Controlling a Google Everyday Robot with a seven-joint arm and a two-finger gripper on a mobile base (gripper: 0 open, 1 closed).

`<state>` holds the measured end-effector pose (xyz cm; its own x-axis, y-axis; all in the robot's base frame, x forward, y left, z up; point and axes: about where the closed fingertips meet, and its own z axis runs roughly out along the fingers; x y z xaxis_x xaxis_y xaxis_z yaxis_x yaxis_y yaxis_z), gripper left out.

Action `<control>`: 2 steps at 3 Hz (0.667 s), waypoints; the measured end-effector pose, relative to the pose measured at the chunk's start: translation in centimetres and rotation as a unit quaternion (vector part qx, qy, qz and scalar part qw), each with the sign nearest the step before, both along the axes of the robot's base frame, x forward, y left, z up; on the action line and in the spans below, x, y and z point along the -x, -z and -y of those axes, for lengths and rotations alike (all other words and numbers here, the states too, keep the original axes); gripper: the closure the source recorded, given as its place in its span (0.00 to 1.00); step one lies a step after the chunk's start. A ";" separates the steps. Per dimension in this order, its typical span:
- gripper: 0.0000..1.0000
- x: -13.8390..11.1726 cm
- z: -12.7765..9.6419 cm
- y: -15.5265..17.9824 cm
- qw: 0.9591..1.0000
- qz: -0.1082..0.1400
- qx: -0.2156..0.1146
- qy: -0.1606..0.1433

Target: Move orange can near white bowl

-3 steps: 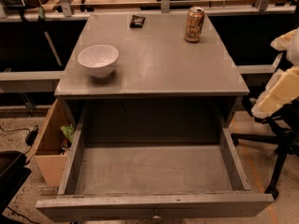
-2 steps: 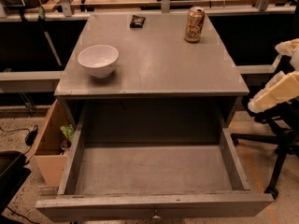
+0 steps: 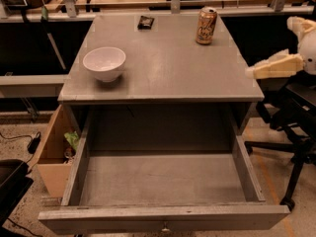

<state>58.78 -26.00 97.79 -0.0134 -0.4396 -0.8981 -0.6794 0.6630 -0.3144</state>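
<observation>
Grey laminate covers the square table top [image 3: 168,78]. On it the round, glossy white bowl [image 3: 104,63] sits near the front-left corner, showing only its own smooth white inside. The tall orange-tan drink can with a silver top [image 3: 206,25] stands upright near the back-right corner, well apart from the bowl, with a broad stretch of bare grey surface between the 2. A small flat black packet [image 3: 145,21] lies by the back edge, left of the can. Under the top, 1 wide grey drawer [image 3: 74,177] stands pulled out toward the camera, its flat floor showing from wall to wall. Left of the drawer an open brown cardboard box [image 3: 49,152] rests on the speckled floor with something green [image 3: 72,139] inside. My cream-coloured gripper [image 3: 254,72] hangs just off the table's right edge, beside the top rather than over it. It points left toward the table and sits nearer the front than the can does. It is wide open. A black office chair [image 3: 298,132] stands below and behind it.
</observation>
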 end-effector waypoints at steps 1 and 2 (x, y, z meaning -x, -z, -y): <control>0.00 -2.1 -1.6 -1.6 0.999 0.050 -0.018 0.002; 0.00 -2.0 -1.4 -1.6 0.999 0.048 -0.015 0.004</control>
<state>60.79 -24.56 99.41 0.0696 -0.4133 -0.9079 -0.6413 0.6786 -0.3581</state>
